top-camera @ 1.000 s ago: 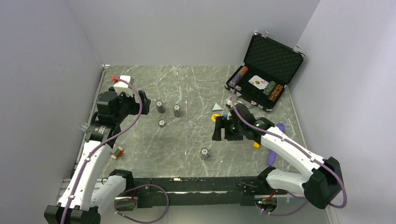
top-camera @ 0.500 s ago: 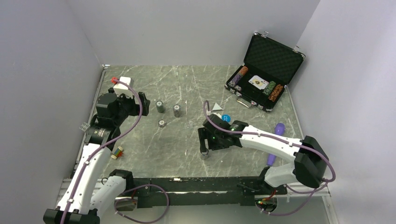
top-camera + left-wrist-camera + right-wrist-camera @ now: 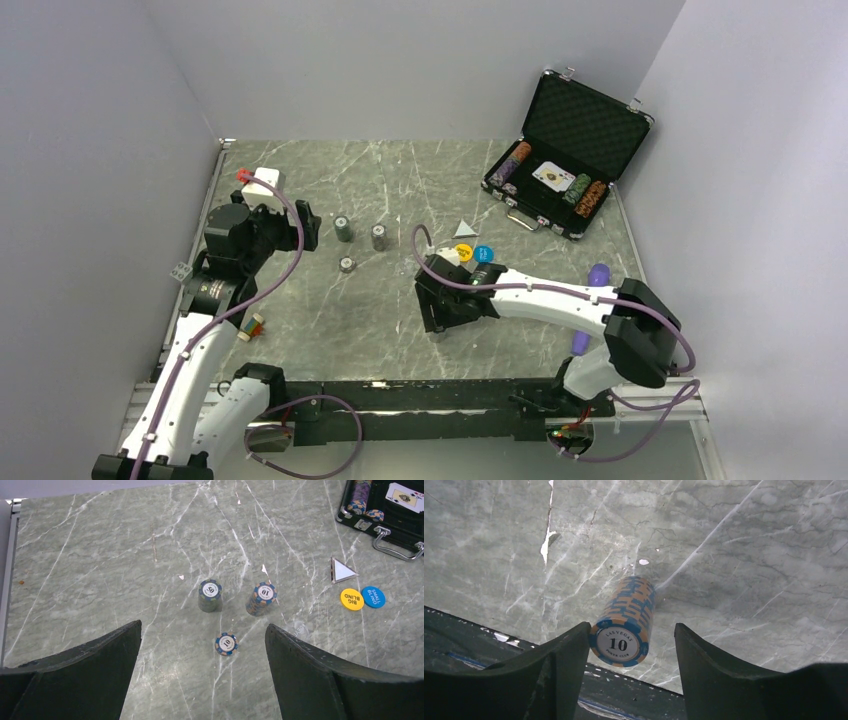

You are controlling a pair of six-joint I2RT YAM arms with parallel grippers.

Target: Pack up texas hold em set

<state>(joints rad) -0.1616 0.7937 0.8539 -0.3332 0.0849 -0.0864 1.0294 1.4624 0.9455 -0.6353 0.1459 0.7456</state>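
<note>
Top wide, wrists low, chip stacks [image 3: 343, 228] shared

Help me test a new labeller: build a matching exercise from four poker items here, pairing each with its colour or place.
Items:
1. Big Blind disc
2. Small Blind disc
3. playing card
4. chip stack marked 10, nearest the arm bases

Matches:
A. between the fingers of the right end effector
B. yellow
C. inside the open case
D. blue

Pairs: 1-B, 2-D, 3-C, 4-A
</note>
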